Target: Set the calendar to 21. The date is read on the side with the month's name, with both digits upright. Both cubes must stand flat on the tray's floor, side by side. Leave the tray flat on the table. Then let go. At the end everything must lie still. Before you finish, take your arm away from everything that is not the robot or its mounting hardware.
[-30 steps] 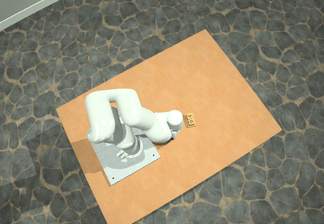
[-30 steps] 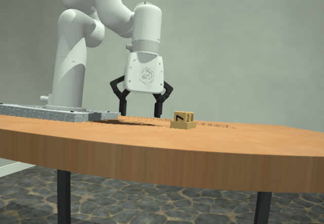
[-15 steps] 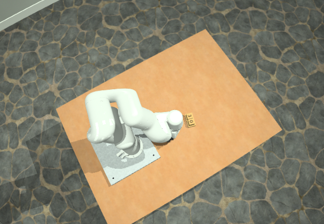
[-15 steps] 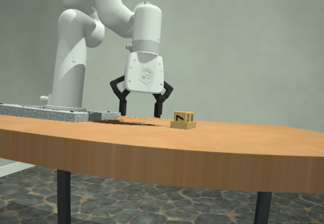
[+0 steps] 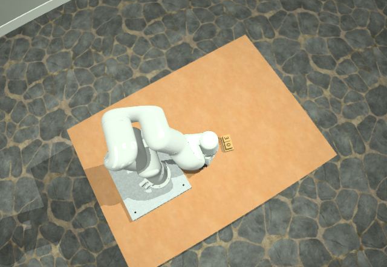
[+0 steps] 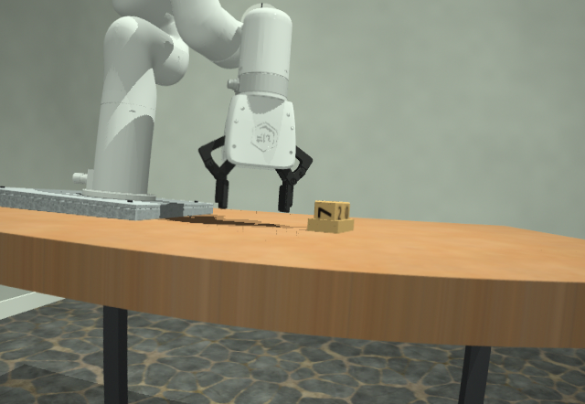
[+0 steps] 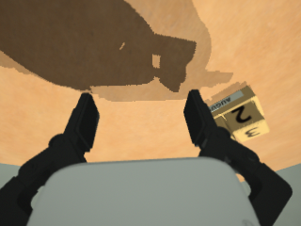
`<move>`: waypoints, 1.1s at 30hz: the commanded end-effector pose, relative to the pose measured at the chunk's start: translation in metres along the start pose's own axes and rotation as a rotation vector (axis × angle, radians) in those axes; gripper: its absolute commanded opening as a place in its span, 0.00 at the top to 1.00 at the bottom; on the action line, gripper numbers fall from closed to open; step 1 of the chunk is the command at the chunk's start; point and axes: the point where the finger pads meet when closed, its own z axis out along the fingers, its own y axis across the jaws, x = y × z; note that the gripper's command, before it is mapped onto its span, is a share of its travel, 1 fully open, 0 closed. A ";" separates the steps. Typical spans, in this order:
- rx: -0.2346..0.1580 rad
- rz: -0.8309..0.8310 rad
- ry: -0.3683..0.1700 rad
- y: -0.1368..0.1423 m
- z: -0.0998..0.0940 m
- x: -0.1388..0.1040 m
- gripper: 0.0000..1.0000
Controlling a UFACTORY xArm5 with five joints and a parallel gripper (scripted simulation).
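The wooden tray (image 5: 229,150) (image 6: 323,226) (image 7: 246,91) stands flat on the table with two cubes side by side in it. One cube (image 5: 226,138) (image 7: 252,132) has a 3 on top and a 2 on the side with the AUGU... label (image 7: 228,101). The other cube (image 5: 228,144) has a 0 on top; its month-side digit is hidden behind a finger in the wrist view. The exterior view shows a 7 on an end face. My gripper (image 6: 253,208) (image 7: 141,102) is open and empty, low over the table beside the tray, on the arm's side.
The arm's grey base plate (image 5: 159,195) (image 6: 113,207) lies on the wooden table (image 5: 265,111) (image 6: 425,258) behind the gripper. The arm's shadow falls on the table near the tray in the wrist view.
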 end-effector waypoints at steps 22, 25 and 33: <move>-0.002 0.000 -0.002 0.001 -0.001 -0.001 0.00; -0.002 0.000 -0.002 0.001 -0.001 -0.001 0.00; -0.002 0.000 -0.002 0.001 -0.010 0.000 0.00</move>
